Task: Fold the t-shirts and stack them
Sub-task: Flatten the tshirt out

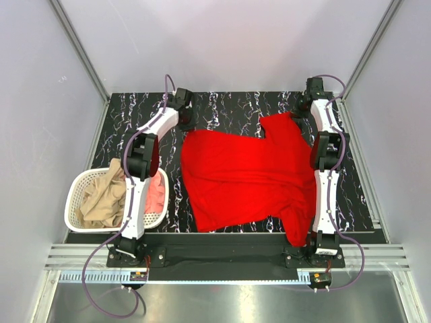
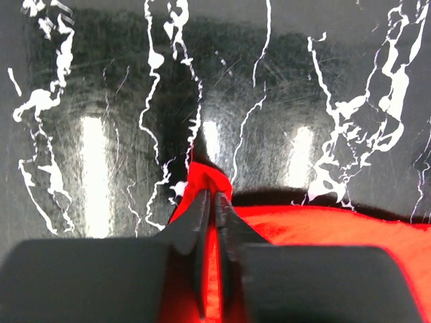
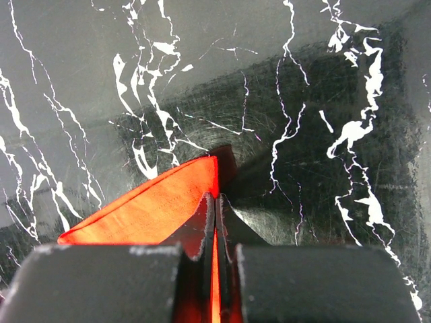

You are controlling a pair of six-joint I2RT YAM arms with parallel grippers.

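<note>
The L gripper [image 2: 210, 200] is seen with its jaws drawn almost together, and a thin strip of red cloth is pinched between them. The R gripper [image 3: 215, 200] is closed the same way on a fold of the same cloth, whose edge comes to a point just left of its fingertips. Both grips are taken on the far edge of the red t-shirt [image 1: 249, 175], the L one at its far-left corner and the R one at its far-right part, by what looks like a sleeve.

From those two points the shirt is spread toward the near side, over the middle and right of the table [image 1: 229, 106]. It isn't lying flat: the near-right part is bunched up beside the R arm's base.

The step in hand is judged to be the laying-out or first fold of the red shirt (which of the two can't be told), w/ no fold made yet. For the next move both arms would need to be raised and carried together, so that the held edge is kept taut and level. The bunched near-right part would prob. need smoothing first.

The tan t-shirt [image 1: 104, 195] and the salmon-pink t-shirt [image 1: 156, 192] are left in the white basket [image 1: 74, 195] at near left, well apart from both grippers.
</note>
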